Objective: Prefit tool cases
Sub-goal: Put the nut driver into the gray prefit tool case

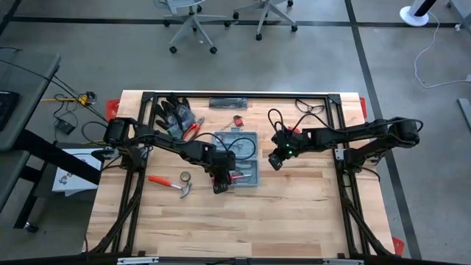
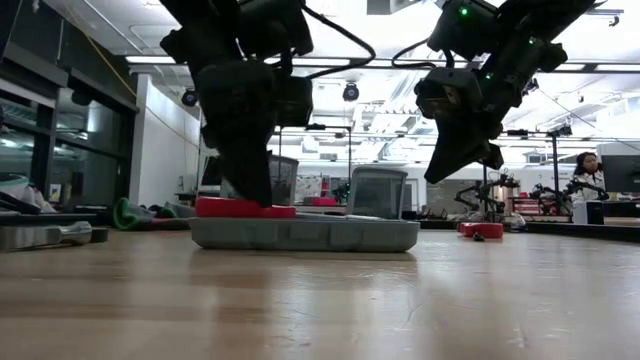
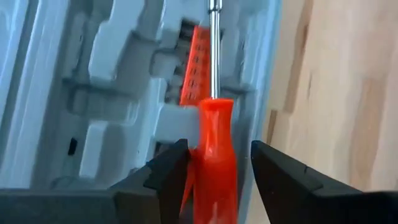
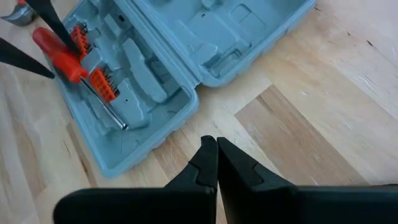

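Observation:
The blue-grey tool case lies open on the wooden table, also seen in the low view and the right wrist view. A red-handled screwdriver lies in its near half beside an orange bit holder, its metal shaft in a moulded recess. My left gripper points steeply down over the case's near end, open, one finger on each side of the handle. My right gripper hangs shut above bare table just right of the case. My left gripper comes from above, slanting down, its fingers straddling the screwdriver's red handle. A clear gap shows between the handle and one finger. The other finger stands right against the handle; whether it touches, I cannot tell.
Left of the case lie a red-handled hammer and a small tape roll. Dark gloves and red pliers lie at the far left, with a black flat item and a pair of glasses along the far edge. Bare wood spans the near half.

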